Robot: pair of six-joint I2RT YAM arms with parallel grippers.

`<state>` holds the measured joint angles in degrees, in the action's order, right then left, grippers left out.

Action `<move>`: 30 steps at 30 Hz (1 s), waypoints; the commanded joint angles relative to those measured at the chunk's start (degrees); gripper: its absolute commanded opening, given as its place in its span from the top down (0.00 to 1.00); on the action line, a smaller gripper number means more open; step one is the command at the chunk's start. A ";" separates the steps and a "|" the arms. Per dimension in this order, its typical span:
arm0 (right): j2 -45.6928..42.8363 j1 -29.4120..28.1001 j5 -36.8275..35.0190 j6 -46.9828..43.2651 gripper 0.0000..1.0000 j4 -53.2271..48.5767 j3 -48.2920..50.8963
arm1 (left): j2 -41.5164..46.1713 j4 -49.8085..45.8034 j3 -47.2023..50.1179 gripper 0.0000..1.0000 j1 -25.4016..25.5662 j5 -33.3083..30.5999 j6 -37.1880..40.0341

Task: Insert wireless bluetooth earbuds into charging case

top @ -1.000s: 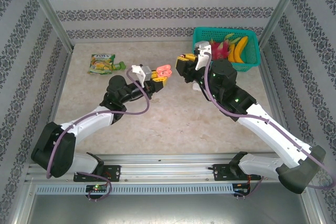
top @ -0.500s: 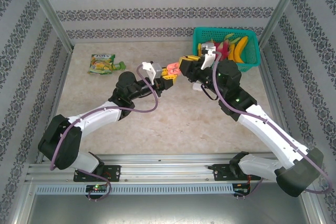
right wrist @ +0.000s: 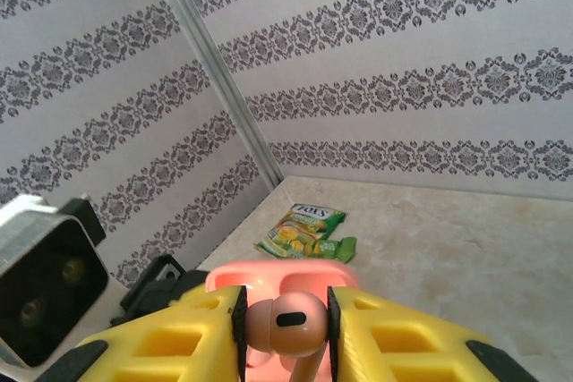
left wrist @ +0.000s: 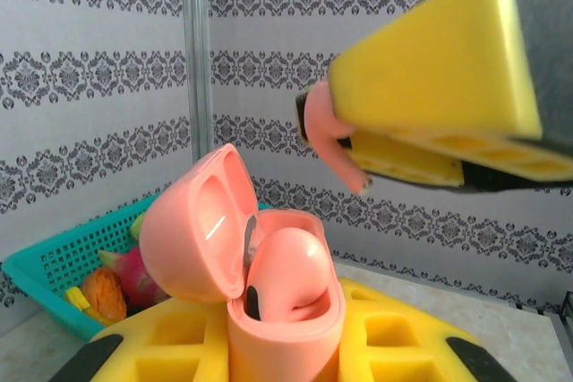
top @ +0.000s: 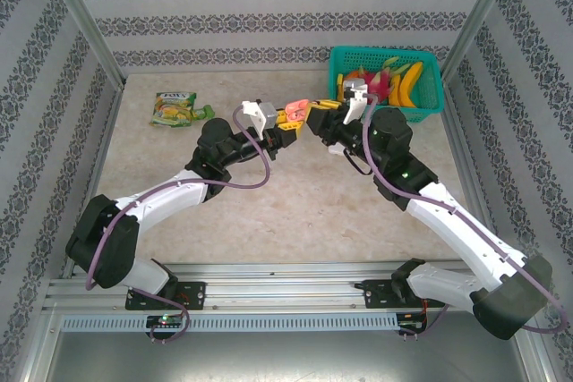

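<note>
Pink earbud [left wrist: 324, 131] near open pink case [left wrist: 285, 342]

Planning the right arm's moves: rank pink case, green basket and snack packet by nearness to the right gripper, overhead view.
1. The pink case, just left of the right gripper.
2. The green basket, back right.
3. The snack packet, far left.

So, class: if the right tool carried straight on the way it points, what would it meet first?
Probably the open pink charging case in the left tool, just beyond the pink earbud the right tool grips; the gap is hard to judge.
</note>
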<state>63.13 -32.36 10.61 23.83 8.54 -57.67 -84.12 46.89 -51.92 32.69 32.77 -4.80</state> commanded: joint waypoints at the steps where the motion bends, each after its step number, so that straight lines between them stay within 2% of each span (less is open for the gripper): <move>1: -0.58 0.47 1.24 -1.46 0.70 3.33 0.36 | 0.23 0.87 -1.78 1.00 0.98 -0.17 0.49; 30: 2.14 2.13 0.03 -0.41 0.71 4.79 1.01 | 0.25 1.36 -2.64 1.00 1.85 0.15 0.49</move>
<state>65.04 -30.85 10.59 23.66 10.81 -57.56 -84.18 46.89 -52.56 33.54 32.77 -4.80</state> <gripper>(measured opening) 0.291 0.232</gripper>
